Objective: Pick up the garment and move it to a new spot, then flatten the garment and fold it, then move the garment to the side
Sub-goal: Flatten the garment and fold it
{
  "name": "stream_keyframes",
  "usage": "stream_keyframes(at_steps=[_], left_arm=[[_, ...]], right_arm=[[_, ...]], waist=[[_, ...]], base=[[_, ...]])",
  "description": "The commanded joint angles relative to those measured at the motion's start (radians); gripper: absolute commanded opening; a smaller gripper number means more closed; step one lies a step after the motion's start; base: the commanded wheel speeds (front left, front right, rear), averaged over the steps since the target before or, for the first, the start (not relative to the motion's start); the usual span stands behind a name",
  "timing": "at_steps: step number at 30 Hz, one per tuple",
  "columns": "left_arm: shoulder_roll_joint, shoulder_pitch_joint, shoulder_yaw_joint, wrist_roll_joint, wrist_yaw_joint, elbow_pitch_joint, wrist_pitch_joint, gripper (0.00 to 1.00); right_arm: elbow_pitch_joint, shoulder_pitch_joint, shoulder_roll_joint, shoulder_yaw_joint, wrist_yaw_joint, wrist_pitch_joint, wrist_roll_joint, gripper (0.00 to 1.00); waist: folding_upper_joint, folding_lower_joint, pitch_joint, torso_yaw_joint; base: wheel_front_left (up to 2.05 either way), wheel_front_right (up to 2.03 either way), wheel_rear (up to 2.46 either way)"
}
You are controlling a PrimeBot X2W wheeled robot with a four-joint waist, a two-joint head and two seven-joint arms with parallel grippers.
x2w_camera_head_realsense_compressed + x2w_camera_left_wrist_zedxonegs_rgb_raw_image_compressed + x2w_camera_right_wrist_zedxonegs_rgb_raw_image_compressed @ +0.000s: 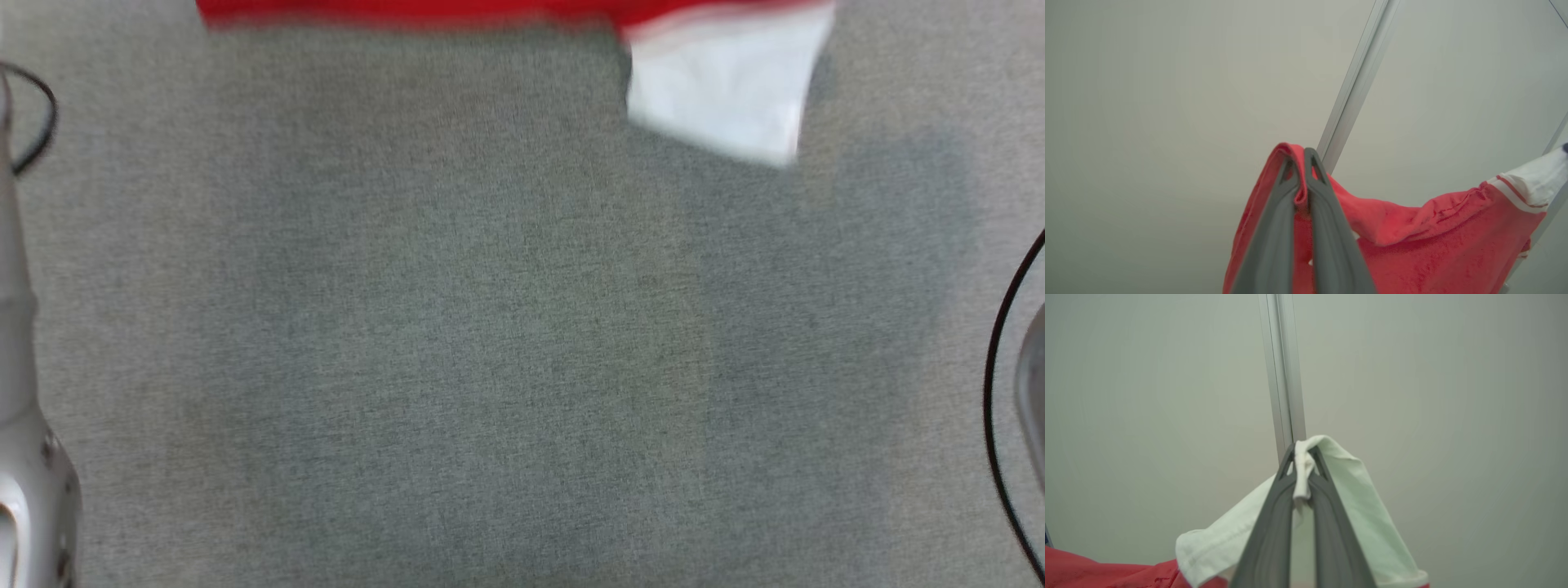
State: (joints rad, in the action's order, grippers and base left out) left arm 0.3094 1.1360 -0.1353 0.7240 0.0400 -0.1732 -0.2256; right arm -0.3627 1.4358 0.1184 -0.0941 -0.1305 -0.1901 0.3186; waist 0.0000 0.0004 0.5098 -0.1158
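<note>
Left pincer (1301,157) pinching red garment (1433,245), right pincer (1302,455) pinching its white sleeve (1363,490)

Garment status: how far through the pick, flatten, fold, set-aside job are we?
Done: pickup. The left gripper is shut on red fabric of the garment and the right gripper on its white sleeve, so it hangs between them. In hand: the move; the head view shows it, blurred, at the top over the grey surface. Left: laying it down, flattening, folding, moving aside.
</note>
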Motion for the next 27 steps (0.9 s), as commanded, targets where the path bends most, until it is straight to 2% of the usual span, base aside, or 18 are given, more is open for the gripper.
stream_keyframes(at_steps=[1, 5, 9, 16, 19, 21, 27], left_arm=[[-0.008, 0.059, 0.007, -0.013, 0.014, -0.027, 0.046, 0.00], [0.004, 0.154, -0.013, -0.040, 0.062, -0.087, 0.151, 0.00], [0.014, 0.143, -0.041, -0.017, 0.085, -0.144, 0.205, 0.00], [0.036, -0.032, -0.098, 0.009, 0.092, -0.292, 0.289, 0.00], [0.008, -0.146, -0.082, 0.055, 0.092, -0.369, 0.356, 0.00], [-0.002, -0.213, -0.086, 0.080, 0.093, -0.423, 0.383, 0.00], [-0.042, -0.366, -0.118, 0.117, 0.093, -0.531, 0.394, 0.00]], right_arm=[[-0.022, 0.057, 0.014, 0.009, -0.001, 0.053, -0.011, 0.00], [-0.074, 0.154, 0.030, 0.034, -0.001, 0.165, -0.002, 0.00], [-0.142, 0.141, 0.040, 0.064, -0.001, 0.148, 0.015, 0.00], [-0.234, -0.088, 0.023, 0.107, -0.001, 0.080, 0.087, 0.00], [-0.251, -0.233, 0.005, 0.124, -0.001, 0.014, 0.154, 0.00], [-0.230, -0.330, 0.008, 0.151, 0.000, -0.024, 0.201, 0.00], [-0.160, -0.563, 0.048, 0.147, -0.001, -0.079, 0.224, 0.00]], waist=[[0.0000, -0.0004, 0.061, -0.006], [0.0000, -0.0004, 0.076, -0.008], [0.0000, -0.0004, 0.085, -0.022], [0.0000, -0.0004, 0.074, -0.050], [0.0000, -0.0004, 0.048, -0.056], [0.0000, -0.0004, 0.026, -0.057], [0.0000, -0.0004, -0.052, -0.042]], base=[[0.00, 0.00, 0.00], [0.00, 0.00, 0.00], [0.00, 0.00, 0.00], [0.00, 0.00, 0.00], [0.00, 0.00, 0.00], [0.00, 0.00, 0.00], [0.00, 0.00, 0.00]])
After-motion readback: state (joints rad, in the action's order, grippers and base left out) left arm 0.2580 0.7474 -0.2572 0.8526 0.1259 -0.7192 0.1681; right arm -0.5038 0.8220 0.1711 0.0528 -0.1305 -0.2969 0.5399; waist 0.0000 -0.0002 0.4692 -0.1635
